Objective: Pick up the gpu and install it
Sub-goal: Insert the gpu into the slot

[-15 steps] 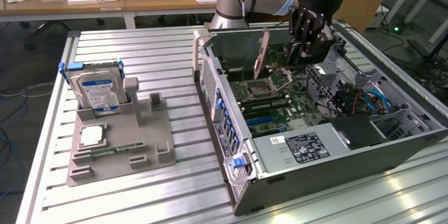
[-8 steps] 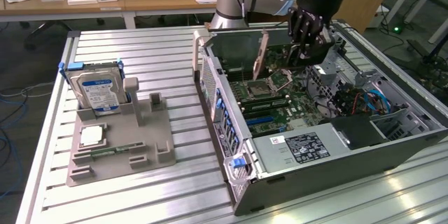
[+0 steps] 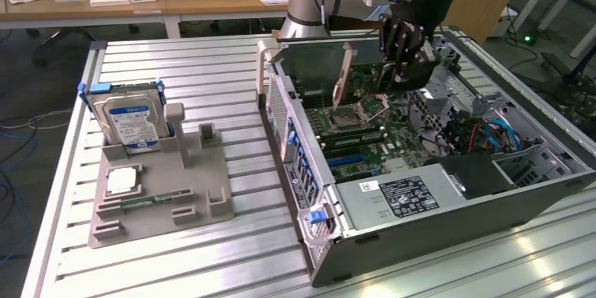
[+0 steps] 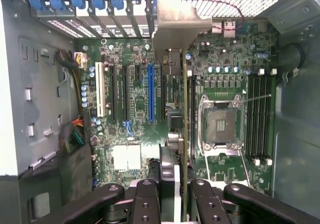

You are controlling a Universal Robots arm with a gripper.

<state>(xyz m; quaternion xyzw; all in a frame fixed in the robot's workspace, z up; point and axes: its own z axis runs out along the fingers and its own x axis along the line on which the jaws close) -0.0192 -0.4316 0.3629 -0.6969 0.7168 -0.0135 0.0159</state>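
One downward-pointing hand [image 3: 408, 78] clamps the gpu [image 4: 185, 126] edge-on.

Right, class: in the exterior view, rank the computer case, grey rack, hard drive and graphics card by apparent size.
1. computer case
2. grey rack
3. hard drive
The graphics card shows nearly edge-on, so its place against the hard drive is unsure.
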